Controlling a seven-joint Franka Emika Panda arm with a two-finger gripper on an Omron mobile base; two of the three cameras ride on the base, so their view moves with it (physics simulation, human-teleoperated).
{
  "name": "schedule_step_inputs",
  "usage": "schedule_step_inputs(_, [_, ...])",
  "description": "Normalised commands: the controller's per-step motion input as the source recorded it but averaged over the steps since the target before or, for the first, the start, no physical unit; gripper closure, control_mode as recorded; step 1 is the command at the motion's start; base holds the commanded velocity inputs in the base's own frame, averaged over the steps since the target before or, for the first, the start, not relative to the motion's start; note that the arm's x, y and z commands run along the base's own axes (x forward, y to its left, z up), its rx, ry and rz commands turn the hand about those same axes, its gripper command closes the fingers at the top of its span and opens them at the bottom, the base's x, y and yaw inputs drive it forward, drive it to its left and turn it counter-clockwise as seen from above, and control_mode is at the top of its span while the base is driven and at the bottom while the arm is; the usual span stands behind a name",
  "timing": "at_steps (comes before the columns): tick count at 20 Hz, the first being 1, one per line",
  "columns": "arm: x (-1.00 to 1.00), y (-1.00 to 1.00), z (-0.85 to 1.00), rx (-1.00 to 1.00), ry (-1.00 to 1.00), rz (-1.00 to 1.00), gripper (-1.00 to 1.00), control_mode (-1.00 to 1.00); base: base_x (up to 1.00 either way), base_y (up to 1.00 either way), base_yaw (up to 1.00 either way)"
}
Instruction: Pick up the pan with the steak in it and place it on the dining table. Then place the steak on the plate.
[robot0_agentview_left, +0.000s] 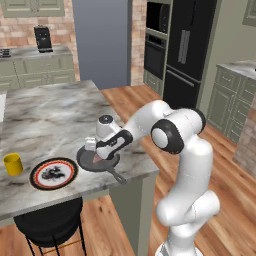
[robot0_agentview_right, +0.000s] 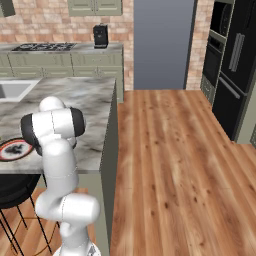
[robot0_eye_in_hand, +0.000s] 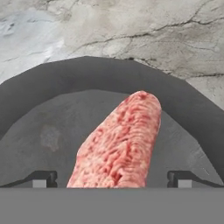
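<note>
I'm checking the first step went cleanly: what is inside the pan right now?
The steak lies in the pan, between the open gripper fingertips. The pan floor under the meat is covered; the rest looks bare.

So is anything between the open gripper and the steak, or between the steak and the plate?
Nothing visible. The gripper straddles the steak in the pan; the plate lies beside it, bare tabletop between.

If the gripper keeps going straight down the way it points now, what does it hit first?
Most likely the steak: it lies between the open gripper's fingertips, in the pan on the dining table. How much gap is left, I cannot tell.
</note>
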Motion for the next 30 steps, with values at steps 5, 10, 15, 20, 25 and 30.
schedule_step_inputs(5, [0.18, 0.1, -0.15, 0.0, 0.0, -0.01, -1.0, -1.0, 0.0, 0.0, 0.0])
schedule_step_inputs(10, [0.08, 0.19, -0.23, -0.01, 0.07, -0.01, -1.0, -1.0, 0.0, 0.0, 0.0])
schedule_step_inputs(15, [0.0, 0.07, -0.29, -0.01, 0.07, 0.0, -1.0, -1.0, 0.0, 0.0, 0.0])
schedule_step_inputs(20, [0.06, 0.08, -0.02, -0.01, 0.01, -0.01, -1.0, -1.0, 0.0, 0.0, 0.0])
schedule_step_inputs(25, [0.03, 0.19, -0.09, -0.03, 0.0, -0.02, -1.0, -1.0, 0.0, 0.0, 0.0])
schedule_step_inputs(30, [0.05, 0.06, -0.08, -0.02, 0.0, 0.0, -1.0, -1.0, 0.0, 0.0, 0.0])
